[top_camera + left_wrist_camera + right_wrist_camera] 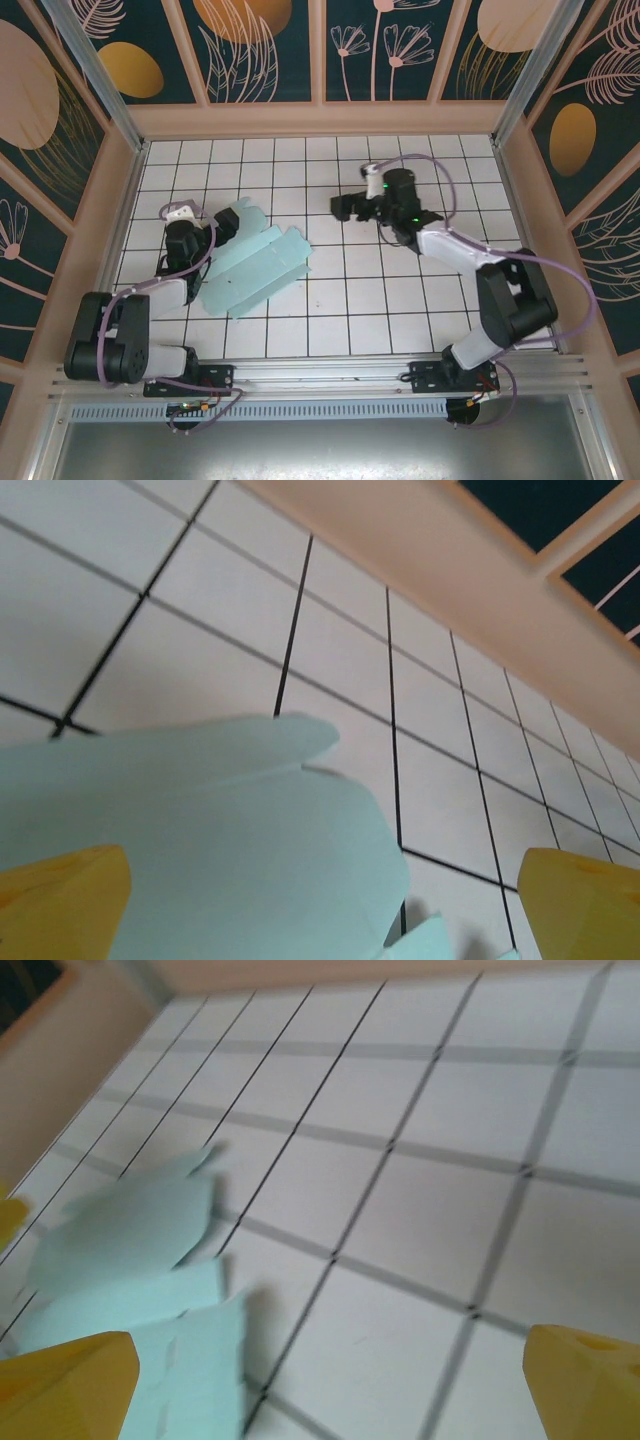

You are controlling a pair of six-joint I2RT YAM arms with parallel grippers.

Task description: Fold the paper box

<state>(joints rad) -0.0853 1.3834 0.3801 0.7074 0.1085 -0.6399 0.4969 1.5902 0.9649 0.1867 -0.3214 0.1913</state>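
Observation:
The paper box [255, 262] lies as a flat, pale mint-blue creased sheet with rounded flaps on the left half of the white tiled table. My left gripper [222, 228] stands open at the sheet's upper-left flaps. In the left wrist view a rounded flap of the paper box [230, 840] spreads between and beyond the yellow fingertips [60, 905] of the left gripper [320, 910], untouched by either one. My right gripper [345, 208] is open, about a tile to the right of the sheet. The right gripper [328, 1385] has bare tile between its fingers, with the paper box [130, 1260] to the left, blurred.
Pale wooden walls [320, 118] close in the table at the back and both sides. An aluminium rail [330, 385] runs along the near edge by the arm bases. White tiles [400, 290] lie bare to the right of the sheet.

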